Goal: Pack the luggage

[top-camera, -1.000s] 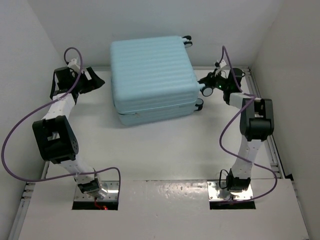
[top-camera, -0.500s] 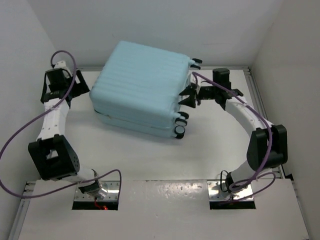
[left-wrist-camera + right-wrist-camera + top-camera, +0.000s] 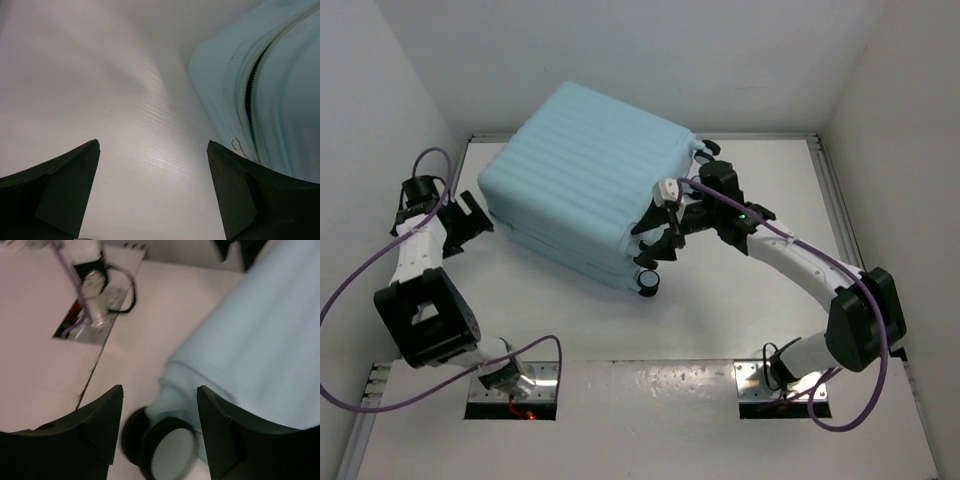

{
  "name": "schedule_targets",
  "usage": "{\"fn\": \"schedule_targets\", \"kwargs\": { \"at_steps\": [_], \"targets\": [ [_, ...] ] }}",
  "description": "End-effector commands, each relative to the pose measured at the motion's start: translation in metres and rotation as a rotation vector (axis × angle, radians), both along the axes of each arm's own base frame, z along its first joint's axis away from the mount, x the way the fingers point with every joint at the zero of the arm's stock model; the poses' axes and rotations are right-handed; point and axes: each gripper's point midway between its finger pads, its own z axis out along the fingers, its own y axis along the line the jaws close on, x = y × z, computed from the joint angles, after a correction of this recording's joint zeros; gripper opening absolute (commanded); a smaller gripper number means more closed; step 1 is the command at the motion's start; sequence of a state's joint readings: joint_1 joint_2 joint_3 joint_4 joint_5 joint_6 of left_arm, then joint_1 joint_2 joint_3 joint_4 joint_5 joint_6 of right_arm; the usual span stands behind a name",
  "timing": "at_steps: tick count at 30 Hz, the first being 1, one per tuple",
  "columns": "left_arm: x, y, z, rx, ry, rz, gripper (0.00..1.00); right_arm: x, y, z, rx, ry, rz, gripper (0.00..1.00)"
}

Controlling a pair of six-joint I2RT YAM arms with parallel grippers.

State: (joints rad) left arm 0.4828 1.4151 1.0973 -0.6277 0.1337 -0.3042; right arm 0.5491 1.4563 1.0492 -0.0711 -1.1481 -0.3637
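Left jaws [image 3: 152, 145]: wide apart with nothing between them, only bare tabletop [image 3: 125, 100] below. We see the luggage [image 3: 280, 90] just right of the right-hand finger, with its parted zipper [image 3: 255, 85] running along the rounded corner and a small metal pull [image 3: 237, 146] hanging near that finger. We can't tell if finger and shell touch.

Right jaws [image 3: 160, 390]: also apart and gripping nothing. A black-and-white wheel [image 3: 167, 452] and the luggage's lower corner sit in the gap below the fingertips. Contact isn't clear from the wrist view. Far left in that view we see a base plate [image 3: 90, 295] with a purple cable.

From the top view, the left gripper [image 3: 470, 218] is at the luggage's left corner and the right gripper [image 3: 655, 228] is against its near-right side, just above the near wheel [image 3: 648, 283]. The luggage [image 3: 590, 185] is shut, lying flat with its ribbed shell up. It is turned diagonally on the far-left half of the tabletop [image 3: 720, 310], with its wheels along the right edge.
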Motion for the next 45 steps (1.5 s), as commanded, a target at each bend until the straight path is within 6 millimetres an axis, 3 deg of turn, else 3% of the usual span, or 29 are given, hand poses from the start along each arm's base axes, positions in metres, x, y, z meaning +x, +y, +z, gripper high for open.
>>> {"fn": "schedule_targets", "kwargs": {
  "at_steps": [1,2,3,5,6,7,8,10,11,12,13,14,17,18,20,21,23,25,26,28,29,32,37,38,39,41,42,43,45],
  "targets": [
    [0.004,-0.031,-0.028,-0.122,0.074,-0.007,0.94,0.057,-0.020,0.056,0.149,-0.092,-0.226,0.62],
    [0.013,-0.037,-0.032,-0.124,0.065,-0.005,0.94,0.065,-0.029,0.068,0.187,-0.045,-0.290,0.66],
    [0.020,-0.040,-0.034,-0.133,0.052,-0.011,0.94,0.104,-0.062,0.076,0.217,-0.067,-0.473,0.67],
    [0.043,-0.041,-0.038,-0.132,0.007,-0.013,0.94,0.148,-0.099,0.088,0.260,-0.053,-0.749,0.69],
    [0.056,-0.045,-0.035,-0.121,-0.020,-0.037,0.94,0.171,-0.129,0.092,0.274,-0.066,-0.861,0.69],
    [0.065,-0.045,-0.035,-0.133,-0.041,-0.037,0.94,0.199,-0.170,0.092,0.282,-0.067,-1.045,0.69],
    [0.082,-0.047,-0.036,-0.133,-0.064,-0.044,0.94,0.211,-0.184,0.086,0.270,-0.061,-1.097,0.69],
    [0.100,-0.051,-0.040,-0.130,-0.073,-0.068,0.94,0.241,-0.243,0.070,0.218,-0.011,-1.246,0.73],
    [0.106,-0.048,-0.043,-0.124,-0.066,-0.061,0.94,0.259,-0.267,0.045,0.172,0.054,-1.276,0.76],
    [0.118,-0.049,-0.048,-0.126,-0.060,-0.073,0.94,0.265,-0.276,0.042,0.153,0.061,-1.265,0.79],
    [0.125,-0.047,-0.050,-0.111,-0.067,-0.089,0.94,0.276,-0.288,0.012,0.121,0.168,-1.229,0.86],
    [0.130,-0.045,-0.052,-0.112,-0.065,-0.090,0.94,0.275,-0.305,0.022,0.130,0.172,-1.227,0.86],
    [0.155,-0.036,-0.056,-0.079,-0.085,-0.122,0.94,0.303,-0.326,-0.007,0.109,0.304,-1.034,0.81],
    [0.154,-0.036,-0.065,-0.081,-0.064,-0.128,0.94,0.303,-0.326,-0.009,0.114,0.326,-0.985,0.79],
    [0.170,-0.038,-0.074,-0.108,-0.060,-0.157,0.94,0.312,-0.334,-0.035,0.077,0.481,-0.967,0.75],
    [0.182,-0.038,-0.068,-0.117,-0.087,-0.173,0.94,0.319,-0.337,-0.064,0.046,0.584,-0.955,0.74],
    [0.188,-0.044,-0.073,-0.157,-0.084,-0.199,0.92,0.326,-0.332,-0.064,-0.031,0.593,-0.963,0.64],
    [0.195,-0.052,-0.074,-0.165,-0.092,-0.242,0.92,0.321,-0.319,-0.084,-0.089,0.713,-0.950,0.59],
    [0.195,-0.054,-0.073,-0.173,-0.095,-0.249,0.92,0.321,-0.302,-0.089,-0.105,0.728,-0.930,0.55],
    [0.197,-0.061,-0.075,-0.182,-0.096,-0.275,0.92,0.300,-0.287,-0.111,-0.119,0.913,-0.955,0.53],
    [0.197,-0.061,-0.075,-0.182,-0.096,-0.276,0.92,0.305,-0.282,-0.106,-0.101,0.870,-0.965,0.51],
    [0.197,-0.065,-0.074,-0.200,-0.102,-0.290,0.92,0.292,-0.246,-0.133,-0.138,1.009,-0.954,0.48],
    [0.176,-0.072,-0.072,-0.214,-0.089,-0.294,0.92,0.290,-0.218,-0.165,-0.181,1.169,-0.990,0.45],
    [0.160,-0.076,-0.082,-0.229,-0.054,-0.289,0.92,0.287,-0.215,-0.174,-0.188,1.221,-1.000,0.43],
    [0.154,-0.078,-0.071,-0.222,-0.071,-0.292,0.92,0.285,-0.208,-0.179,-0.199,1.236,-0.997,0.43],
    [0.139,-0.084,-0.066,-0.229,-0.073,-0.297,0.92,0.278,-0.204,-0.198,-0.237,1.280,-1.022,0.42],
    [0.123,-0.089,-0.075,-0.248,-0.049,-0.299,0.92,0.277,-0.200,-0.201,-0.247,1.277,-1.019,0.42],
    [0.119,-0.091,-0.061,-0.233,-0.082,-0.303,0.92,0.271,-0.196,-0.207,-0.260,1.292,-1.018,0.42],
    [0.102,-0.092,-0.064,-0.235,-0.084,-0.305,0.92,0.277,-0.198,-0.211,-0.242,1.289,-1.049,0.40]
  ]
}}
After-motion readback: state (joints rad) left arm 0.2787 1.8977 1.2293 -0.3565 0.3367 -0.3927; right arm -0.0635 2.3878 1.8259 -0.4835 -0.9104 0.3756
